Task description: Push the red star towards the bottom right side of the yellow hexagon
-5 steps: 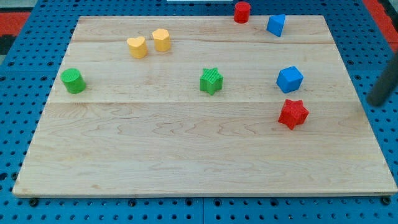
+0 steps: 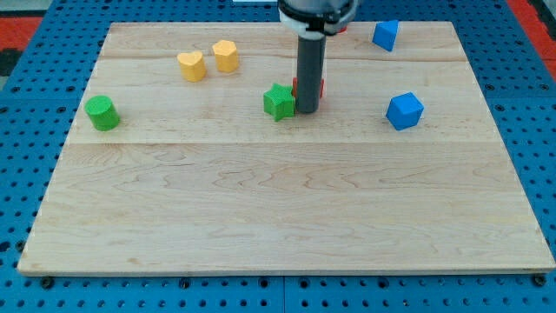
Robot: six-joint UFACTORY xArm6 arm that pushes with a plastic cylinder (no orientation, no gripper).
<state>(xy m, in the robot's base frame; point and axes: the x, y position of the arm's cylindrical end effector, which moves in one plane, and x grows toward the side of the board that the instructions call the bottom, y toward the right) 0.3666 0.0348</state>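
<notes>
While beside green star (image 2: 279, 102); my tip (image 2: 307, 110)

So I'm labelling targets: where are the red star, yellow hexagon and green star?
red star block (image 2: 321, 87), camera view, sliver showing right of rod
yellow hexagon block (image 2: 225, 55), camera view, top face
green star block (image 2: 278, 101), camera view, top face

Red star (image 2: 321, 87): mostly hidden behind the dark rod, only slivers of red showing either side, so shape & pose can't be made out; sits mid-board, slightly toward far edge. Yellow hexagon (image 2: 225, 56): upright, flat on board, far-left area, well apart from red star, to its left & farther back.
</notes>
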